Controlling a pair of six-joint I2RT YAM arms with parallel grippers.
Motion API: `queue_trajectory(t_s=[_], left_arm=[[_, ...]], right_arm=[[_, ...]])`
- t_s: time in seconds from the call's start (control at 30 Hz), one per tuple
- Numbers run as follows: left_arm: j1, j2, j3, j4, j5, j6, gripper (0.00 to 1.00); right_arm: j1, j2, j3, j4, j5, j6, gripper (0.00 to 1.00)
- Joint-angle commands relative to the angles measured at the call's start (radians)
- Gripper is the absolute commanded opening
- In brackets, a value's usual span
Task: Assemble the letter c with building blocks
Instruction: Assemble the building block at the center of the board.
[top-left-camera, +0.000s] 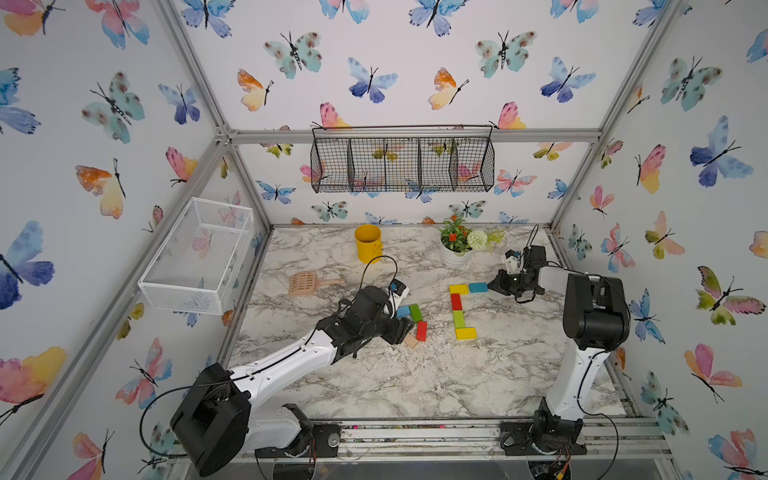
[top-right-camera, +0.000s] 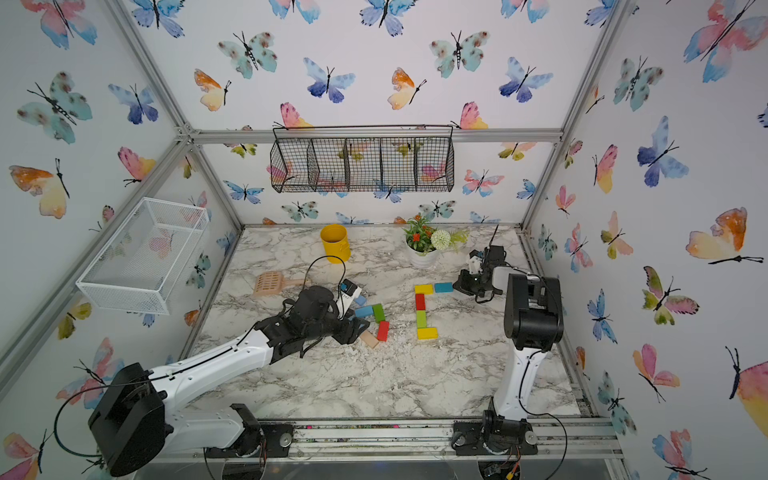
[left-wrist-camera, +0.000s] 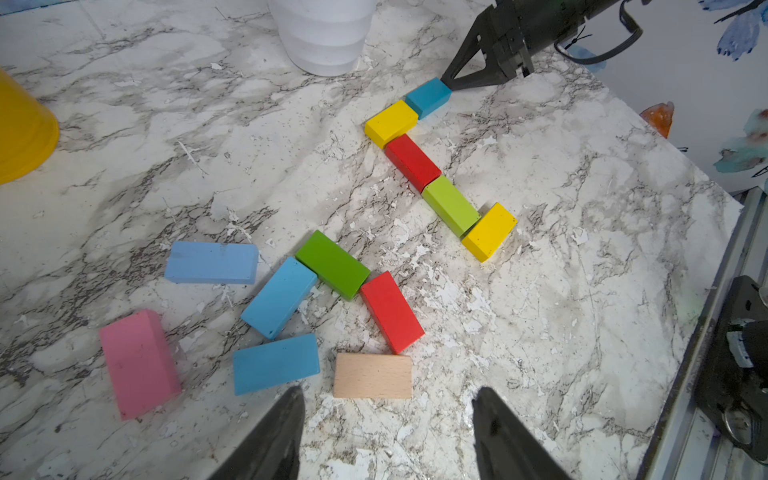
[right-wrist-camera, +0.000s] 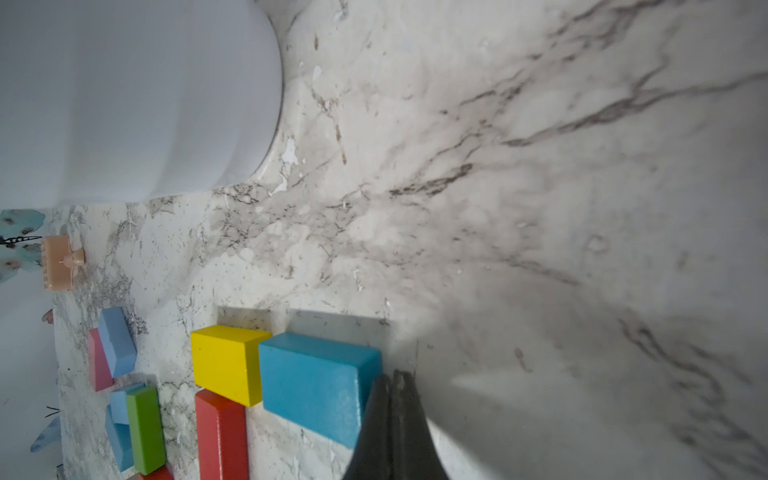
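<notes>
On the marble table (top-left-camera: 415, 374) the letter stands partly built, right of the middle. A yellow block (top-left-camera: 458, 289) and a teal block (top-left-camera: 478, 287) lie end to end as the far arm. A red block (top-left-camera: 456, 301) and a lime block (top-left-camera: 458, 318) run toward the front as the spine. A second yellow block (top-left-camera: 466, 333) starts the near arm. All five touch their neighbours in the left wrist view. The right gripper (right-wrist-camera: 392, 382) is clenched on nothing, its tips pressed together and touching the free end of the teal block. The left gripper (left-wrist-camera: 387, 395) is spread wide and holds nothing. A tan block (left-wrist-camera: 372, 376) lies just ahead of the gap between its fingers (left-wrist-camera: 286, 419), and they do not reach the table. The spare blocks lie in a loose cluster left of the letter. They are a loose red block (left-wrist-camera: 391, 311) touching the tan one's corner, a dark green block (left-wrist-camera: 332, 264), a blue block (left-wrist-camera: 278, 297), a second blue block (left-wrist-camera: 275, 363), a pale blue block (left-wrist-camera: 211, 262) and a pink block (left-wrist-camera: 139, 363). Farther back stand a yellow cup (top-left-camera: 368, 243), a flower pot (top-left-camera: 455, 255) and a scoop (top-left-camera: 305, 284).
</notes>
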Motion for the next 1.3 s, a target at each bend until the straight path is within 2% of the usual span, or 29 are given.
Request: queue_trajectory(t_s=[0.0, 1.27], left_arm=[[-0.005, 0.006, 0.028, -0.015, -0.014, 0.013, 0.65], [-0.01, 0.014, 0.034, -0.018, -0.015, 0.016, 0.65]], right_arm=[[0.01, 0.021, 0.007, -0.025, -0.015, -0.015, 0.03], [0.023, 0.036, 0.041, -0.032, -0.029, -0.016, 0.05]])
